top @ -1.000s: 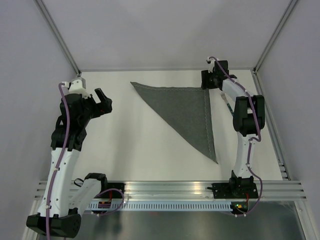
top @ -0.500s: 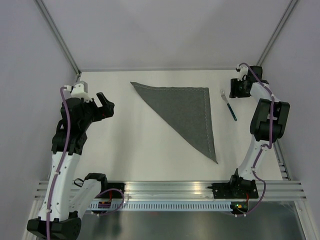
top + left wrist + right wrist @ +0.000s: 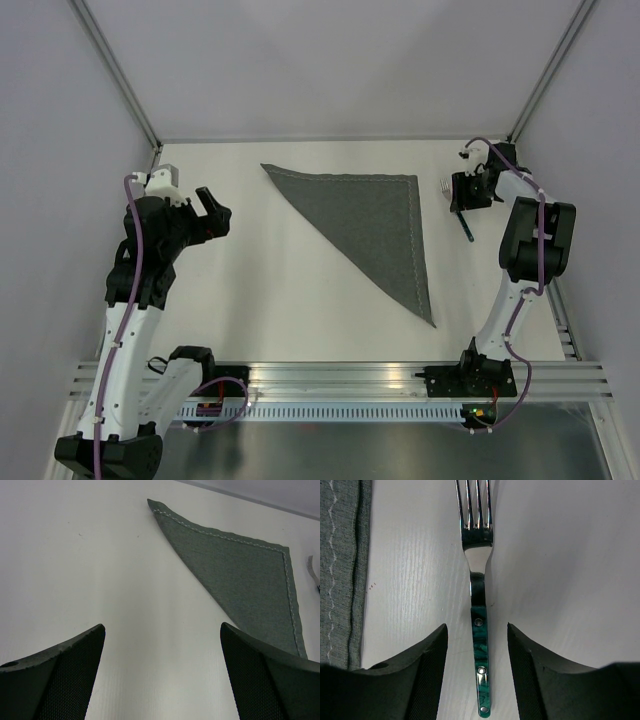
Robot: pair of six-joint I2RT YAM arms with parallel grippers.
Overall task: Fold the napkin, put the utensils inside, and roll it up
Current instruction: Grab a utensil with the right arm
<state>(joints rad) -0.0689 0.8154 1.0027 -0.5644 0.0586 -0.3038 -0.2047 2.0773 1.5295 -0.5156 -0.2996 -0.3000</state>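
Observation:
The napkin (image 3: 380, 225) lies folded into a dark grey triangle at the middle back of the table, its pale stitching showing along the top and right edges. It also shows in the left wrist view as the napkin (image 3: 245, 565) and in the right wrist view as a strip of napkin (image 3: 340, 555). A fork (image 3: 480, 630) with a green handle lies just right of it, tines pointing away. My right gripper (image 3: 477, 630) is open and straddles the handle with a gap on each side. From above, the right gripper (image 3: 468, 192) covers only the middle of the fork (image 3: 466, 232). My left gripper (image 3: 214, 203) hangs open, left of the napkin.
A metal rail (image 3: 340, 375) runs along the near edge behind the arm bases. Grey walls close the table at the back and on both sides. The right arm stands close to the right wall. Bare white table (image 3: 100, 570) lies under the left gripper (image 3: 162, 626).
The right arm has swung from the napkin's top right corner out to the right, then settled over the fork. Its jaws have narrowed a little. The left arm has barely shifted.

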